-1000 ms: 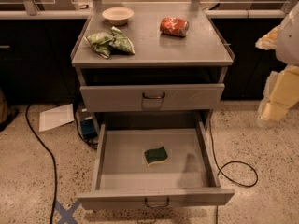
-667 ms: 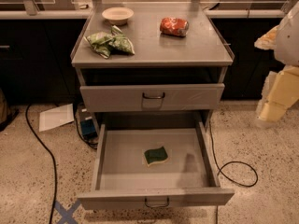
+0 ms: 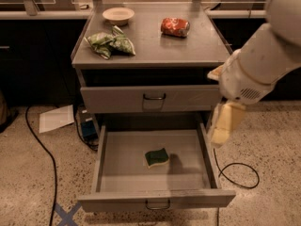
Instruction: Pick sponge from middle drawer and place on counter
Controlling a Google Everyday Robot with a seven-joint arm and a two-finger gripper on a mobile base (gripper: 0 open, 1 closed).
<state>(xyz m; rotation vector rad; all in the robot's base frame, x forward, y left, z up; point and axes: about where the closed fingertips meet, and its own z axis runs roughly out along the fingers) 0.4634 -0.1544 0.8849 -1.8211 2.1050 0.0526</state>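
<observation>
The sponge [image 3: 156,157] is lying green side up on the middle drawer's [image 3: 122,154] floor, lower centre. The tool [image 3: 225,124] is hanging at middle right, by the drawer's right wall, its jaws open. It should be shifting left, then lowering squarely astride the sponge.

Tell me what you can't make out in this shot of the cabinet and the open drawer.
All in the camera view:
- Top drawer inside: dark under the counter.
- Closed drawer front, right end: behind the gripper, which hangs at the middle drawer's right wall.
- Robot arm: cut off by the right and top edges.
- Red can print: too small to read.
</observation>
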